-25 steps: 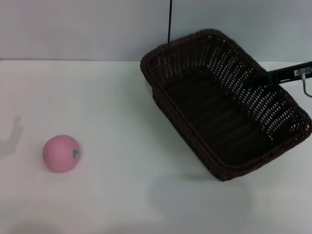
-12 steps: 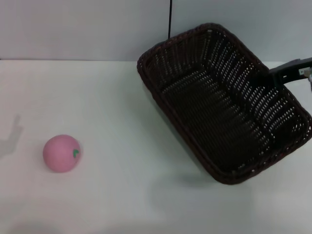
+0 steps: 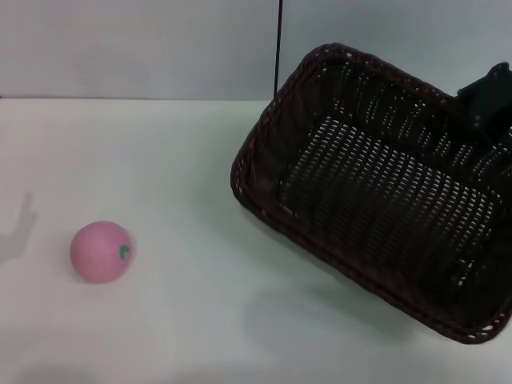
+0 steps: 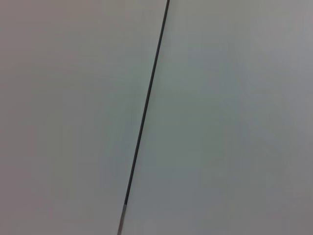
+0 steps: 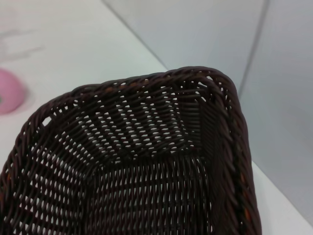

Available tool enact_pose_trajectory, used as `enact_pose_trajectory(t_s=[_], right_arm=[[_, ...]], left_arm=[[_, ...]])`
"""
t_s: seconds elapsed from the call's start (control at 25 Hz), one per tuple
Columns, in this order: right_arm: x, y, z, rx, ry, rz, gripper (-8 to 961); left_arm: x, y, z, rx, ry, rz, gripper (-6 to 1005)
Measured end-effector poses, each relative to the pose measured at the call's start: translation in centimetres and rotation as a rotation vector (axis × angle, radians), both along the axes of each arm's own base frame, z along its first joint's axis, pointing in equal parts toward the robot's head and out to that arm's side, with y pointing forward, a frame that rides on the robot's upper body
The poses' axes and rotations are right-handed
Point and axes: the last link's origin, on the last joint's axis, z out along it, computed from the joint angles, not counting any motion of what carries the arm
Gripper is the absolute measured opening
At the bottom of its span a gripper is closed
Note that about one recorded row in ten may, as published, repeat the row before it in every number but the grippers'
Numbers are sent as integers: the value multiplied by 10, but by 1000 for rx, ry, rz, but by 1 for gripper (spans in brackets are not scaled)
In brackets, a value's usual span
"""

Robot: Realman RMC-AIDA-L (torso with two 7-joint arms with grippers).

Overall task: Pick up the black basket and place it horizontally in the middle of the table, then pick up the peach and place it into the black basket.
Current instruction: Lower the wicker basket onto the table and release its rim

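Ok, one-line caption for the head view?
Right gripper tilts the black basket up off the table; the peach sits at the left.

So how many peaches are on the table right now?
1. The peach sits alone on the table's left side, apart from the black basket; none shows inside it.

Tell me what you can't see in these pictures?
- Right tool: head view shows only a dark block at the far rim of the dark woven wicker basket; its grip is hidden.
- Basket's right corner: cut off by the head view's edge.
- Left tool: left wrist view shows only wall.
- Round pink toy peach: cut off in right wrist view.
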Motion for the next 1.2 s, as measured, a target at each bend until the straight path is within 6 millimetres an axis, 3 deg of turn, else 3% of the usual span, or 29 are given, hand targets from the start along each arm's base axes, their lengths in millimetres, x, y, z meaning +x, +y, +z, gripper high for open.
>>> enact_pose_trajectory(t_s=[0.2, 0.36, 0.6, 1.0, 1.2], right_arm=[[-8, -5, 3, -58, -84, 239, 161], [-13, -4, 1, -72, -99, 333, 161], [-26, -6, -16, -124, -66, 510, 161], [-25, -7, -56, -205, -60, 550, 160], [-23, -4, -64, -195, -41, 547, 160]], left_arm=[[2, -3, -2, -3, -3, -8, 748], [3, -5, -4, -4, -8, -12, 747], [7, -7, -10, -28, -16, -29, 745], [7, -9, -14, -40, -24, -22, 741], [7, -9, -15, -44, -24, -22, 740]])
